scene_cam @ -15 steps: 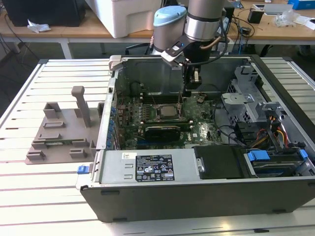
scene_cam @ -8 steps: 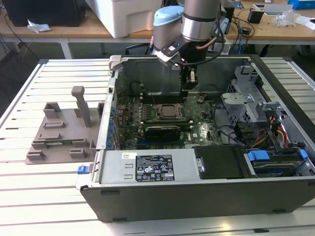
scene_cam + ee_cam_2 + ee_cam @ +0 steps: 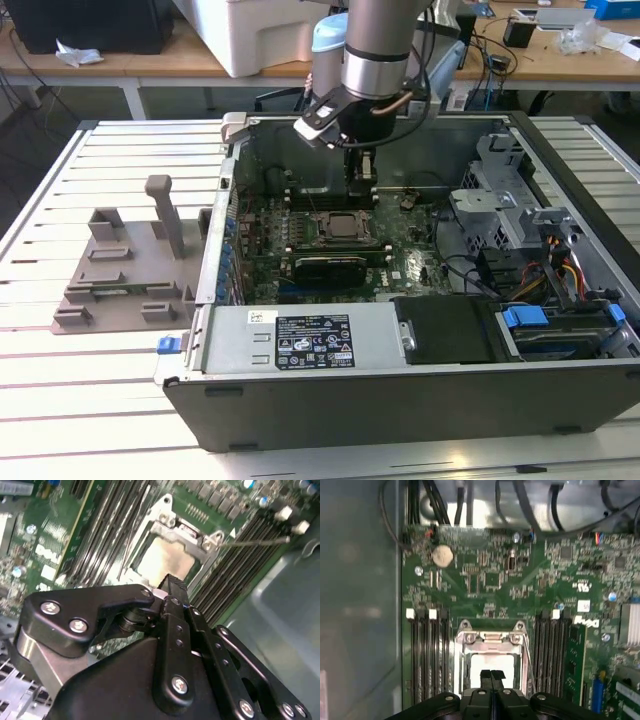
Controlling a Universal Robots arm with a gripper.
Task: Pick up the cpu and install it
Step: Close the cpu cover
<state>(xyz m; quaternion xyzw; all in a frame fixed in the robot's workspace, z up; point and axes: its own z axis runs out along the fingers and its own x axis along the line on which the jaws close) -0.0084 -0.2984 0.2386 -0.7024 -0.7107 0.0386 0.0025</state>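
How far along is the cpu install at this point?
Looks done: the cpu lies inside the socket frame on the motherboard, not in the end effector. In hand: nothing; the end effector is shut, hovering over the cpu. Left: I cannot tell whether the cpu is fully seated or the socket frame latched.

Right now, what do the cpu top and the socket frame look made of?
cpu: likely metal, a flat silver-grey top that glares pale under the light. socket frame: seemingly stamped metal, bright silver, with screw heads at its corners.
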